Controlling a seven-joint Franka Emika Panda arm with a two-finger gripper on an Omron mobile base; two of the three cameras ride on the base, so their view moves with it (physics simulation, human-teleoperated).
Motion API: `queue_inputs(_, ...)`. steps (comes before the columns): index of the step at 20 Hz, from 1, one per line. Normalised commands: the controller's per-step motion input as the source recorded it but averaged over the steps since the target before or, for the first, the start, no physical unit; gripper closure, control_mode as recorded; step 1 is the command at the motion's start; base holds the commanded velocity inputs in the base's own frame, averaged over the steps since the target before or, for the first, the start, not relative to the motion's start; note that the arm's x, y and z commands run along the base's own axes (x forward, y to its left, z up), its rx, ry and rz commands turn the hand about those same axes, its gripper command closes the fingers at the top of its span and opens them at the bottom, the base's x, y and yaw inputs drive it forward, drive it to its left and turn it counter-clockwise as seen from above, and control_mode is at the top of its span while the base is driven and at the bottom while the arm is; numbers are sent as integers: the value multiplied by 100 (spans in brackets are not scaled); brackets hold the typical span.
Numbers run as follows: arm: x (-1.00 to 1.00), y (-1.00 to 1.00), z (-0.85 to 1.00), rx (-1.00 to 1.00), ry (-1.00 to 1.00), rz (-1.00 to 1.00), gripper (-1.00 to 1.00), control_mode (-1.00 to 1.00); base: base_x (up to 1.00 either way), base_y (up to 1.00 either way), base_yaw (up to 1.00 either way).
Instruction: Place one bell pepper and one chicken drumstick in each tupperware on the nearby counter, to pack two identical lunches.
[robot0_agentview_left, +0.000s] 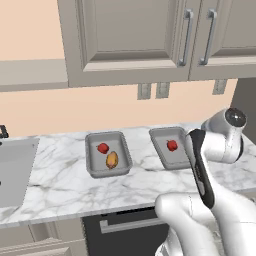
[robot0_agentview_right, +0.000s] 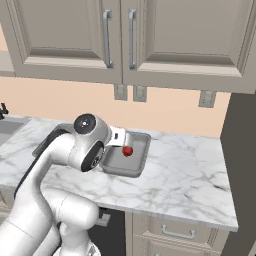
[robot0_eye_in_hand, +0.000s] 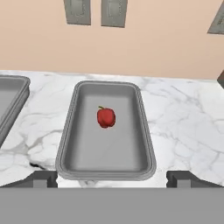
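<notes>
hand (robot0_eye_in_hand: 112, 179) fully open and empty, hovering at near rim of right tupperware (robot0_eye_in_hand: 144, 131); bell pepper (robot0_eye_in_hand: 106, 117) lies centred ahead of it.

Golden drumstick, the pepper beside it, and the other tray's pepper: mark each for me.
Golden drumstick (robot0_agentview_left: 112, 160), left base view, its middle.
Pepper beside it (robot0_agentview_left: 103, 148), left base view, its body.
Other tray's pepper (robot0_eye_in_hand: 106, 117), hand view, its body.
</notes>
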Motion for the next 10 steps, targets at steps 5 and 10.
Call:
queue_inputs(5,-95,29,64,-4,0,1,-100,-100,0,0,0)
queue_inputs(10,-85,42,53,-7,-8,6,-100,-100,0,0,0)
